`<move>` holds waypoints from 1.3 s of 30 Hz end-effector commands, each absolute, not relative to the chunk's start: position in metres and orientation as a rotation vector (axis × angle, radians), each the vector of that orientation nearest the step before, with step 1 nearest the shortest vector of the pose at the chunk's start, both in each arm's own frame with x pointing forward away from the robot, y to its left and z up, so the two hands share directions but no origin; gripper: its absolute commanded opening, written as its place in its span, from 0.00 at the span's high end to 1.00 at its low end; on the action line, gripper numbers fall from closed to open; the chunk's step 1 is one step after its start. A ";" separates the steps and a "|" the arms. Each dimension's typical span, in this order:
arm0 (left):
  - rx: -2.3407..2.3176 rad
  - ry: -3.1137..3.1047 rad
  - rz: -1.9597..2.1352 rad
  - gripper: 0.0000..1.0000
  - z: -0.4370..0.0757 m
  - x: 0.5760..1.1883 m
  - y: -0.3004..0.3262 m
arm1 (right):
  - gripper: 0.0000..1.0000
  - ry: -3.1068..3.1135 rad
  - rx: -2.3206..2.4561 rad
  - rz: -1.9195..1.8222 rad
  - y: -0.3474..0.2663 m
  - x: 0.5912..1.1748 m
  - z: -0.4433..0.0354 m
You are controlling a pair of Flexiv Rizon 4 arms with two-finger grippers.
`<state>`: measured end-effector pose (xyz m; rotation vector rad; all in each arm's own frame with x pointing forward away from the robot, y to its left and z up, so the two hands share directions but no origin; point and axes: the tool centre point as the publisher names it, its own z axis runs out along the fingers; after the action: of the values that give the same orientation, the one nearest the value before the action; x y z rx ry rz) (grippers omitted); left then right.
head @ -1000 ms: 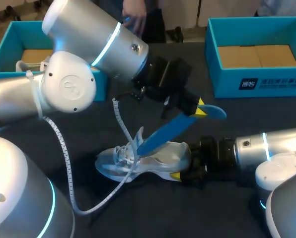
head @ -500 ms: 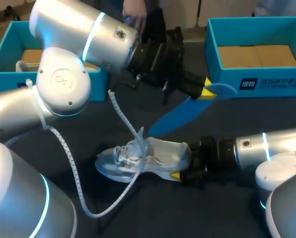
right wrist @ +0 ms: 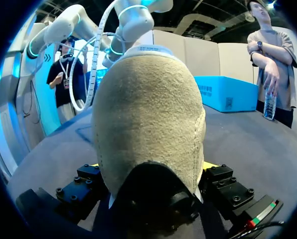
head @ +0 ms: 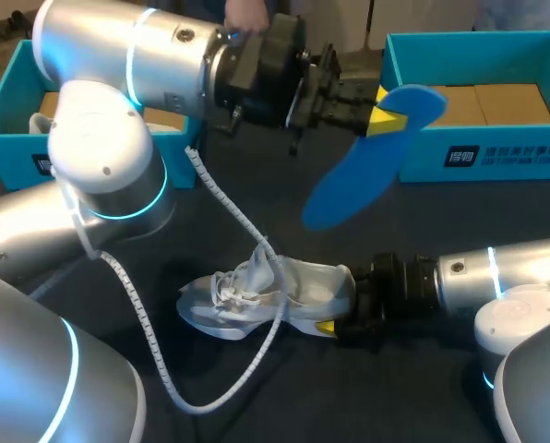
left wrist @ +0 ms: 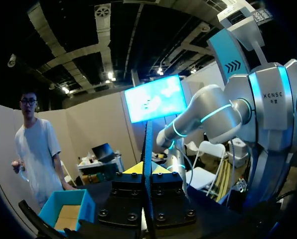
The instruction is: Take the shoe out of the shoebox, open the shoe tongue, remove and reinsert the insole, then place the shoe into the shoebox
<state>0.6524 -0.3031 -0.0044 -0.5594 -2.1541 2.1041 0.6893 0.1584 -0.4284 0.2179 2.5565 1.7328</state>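
Observation:
A white lace-up shoe (head: 257,297) stands upright on the dark table, toe toward my left arm. My right gripper (head: 342,309) is shut on its heel, one finger on each side. In the right wrist view the tan heel (right wrist: 148,119) fills the space between the fingers of that gripper (right wrist: 151,169). My left gripper (head: 378,114) is raised over the back of the table, shut on one end of a blue insole (head: 363,175) that hangs down clear of the shoe. In the left wrist view the insole (left wrist: 148,149) shows edge-on, pinched in the left gripper (left wrist: 148,169).
A teal shoebox (head: 496,152) stands at the back right, right behind the hanging insole. A second teal box (head: 5,92) is at the back left, partly hidden by my left arm. The arm's white spiral cable (head: 224,203) droops across the shoe and loops onto the table.
My left gripper has lifted the blue insole out of the shoe and carried it up and to the right, toward the right box. The shoe and right gripper have stayed put.

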 end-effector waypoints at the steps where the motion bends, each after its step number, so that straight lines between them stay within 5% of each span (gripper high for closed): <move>1: -0.561 -2.155 2.103 1.00 -0.005 0.652 -0.301 | 1.00 2.559 0.218 1.727 0.161 0.689 -0.431; 11: -0.576 -2.113 2.137 1.00 -0.001 0.650 -0.309 | 1.00 2.559 0.218 1.727 0.161 0.689 -0.431; 23: -0.630 -1.810 2.368 1.00 0.077 0.651 -0.308 | 1.00 2.559 0.218 1.727 0.161 0.689 -0.431; 39: -0.571 -1.850 2.355 1.00 0.080 0.643 -0.284 | 1.00 2.559 0.218 1.727 0.161 0.689 -0.431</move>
<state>0.6518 -0.3019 0.0783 -0.5922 -1.8116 2.3590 0.6894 0.1585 -0.4285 0.2178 2.5564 1.7329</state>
